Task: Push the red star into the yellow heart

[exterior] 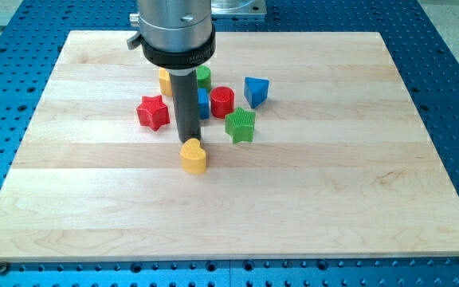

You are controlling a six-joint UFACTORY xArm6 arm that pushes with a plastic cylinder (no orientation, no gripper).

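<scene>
The red star [154, 112] lies on the wooden board at the view's centre left. The yellow heart [193, 155] lies below and to the right of it, a short gap apart. My tip [188, 140] is at the lower end of the dark rod, right at the top edge of the yellow heart and to the right of the red star, apart from the star. I cannot tell if the tip touches the heart.
A cluster sits near the rod: a yellow block [165, 81] and a green block [203, 77] behind it, a blue block [203, 104] partly hidden by it, a red cylinder [222, 102], a green star [241, 125], a blue block [256, 91].
</scene>
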